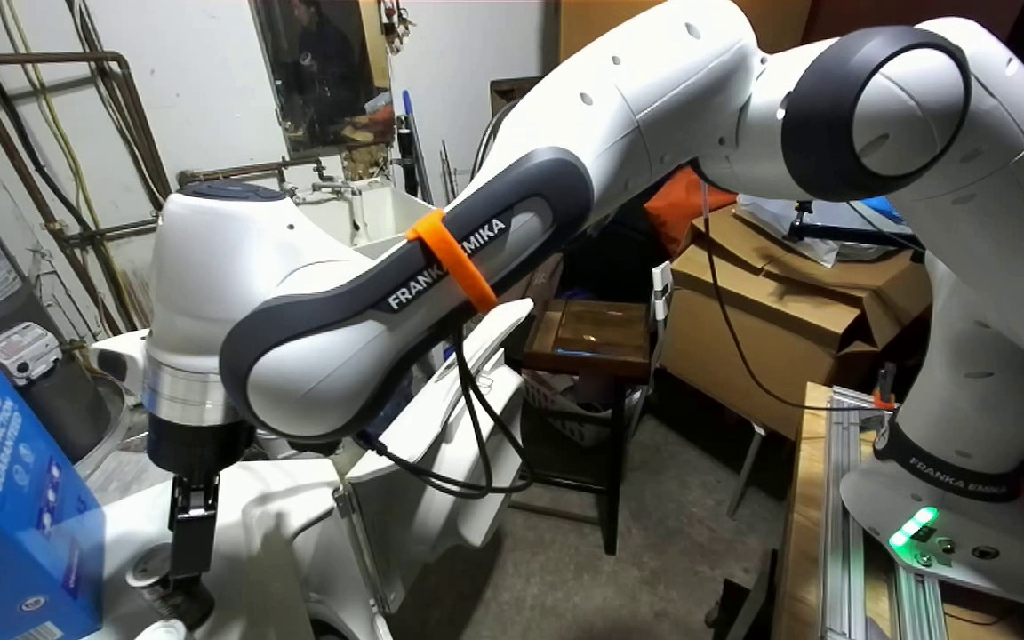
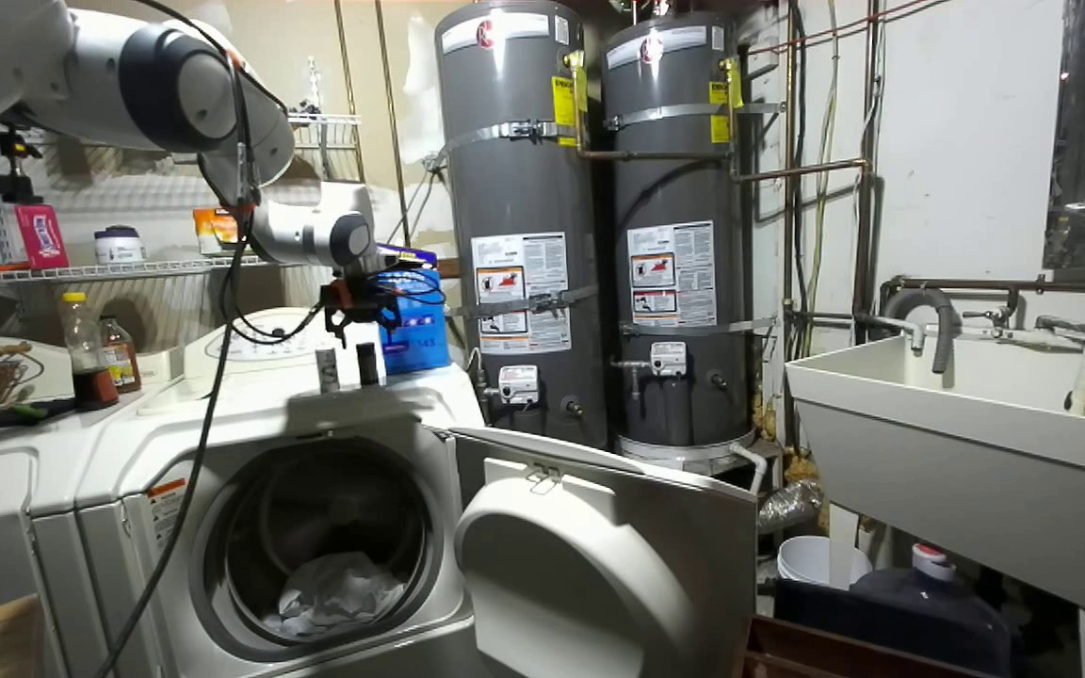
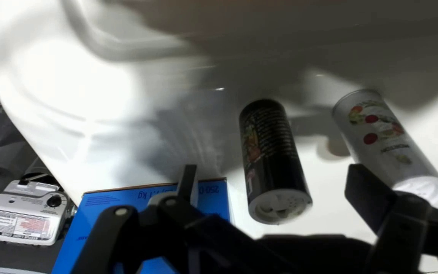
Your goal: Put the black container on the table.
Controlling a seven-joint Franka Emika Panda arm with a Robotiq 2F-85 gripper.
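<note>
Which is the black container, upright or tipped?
Upright: in an exterior view the black container stands vertically on the white machine; the wrist view shows its pale top.

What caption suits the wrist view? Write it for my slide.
Open claw above a black shaker canister, a white Morton canister beside it.

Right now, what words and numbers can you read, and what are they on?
"FRANKA EMIKA": robot base.
"FRANK… MIKA": forearm; orange strap hides the middle.
"100% SATISFACTION GUARANTEED": blue box.
"250", wrist view: blue box.
"kg", wrist view: blue box.
"MORTON", wrist view: white container.
Too small, blurred or cut off: black container, water-heater labels, white control box, most other print.
</note>
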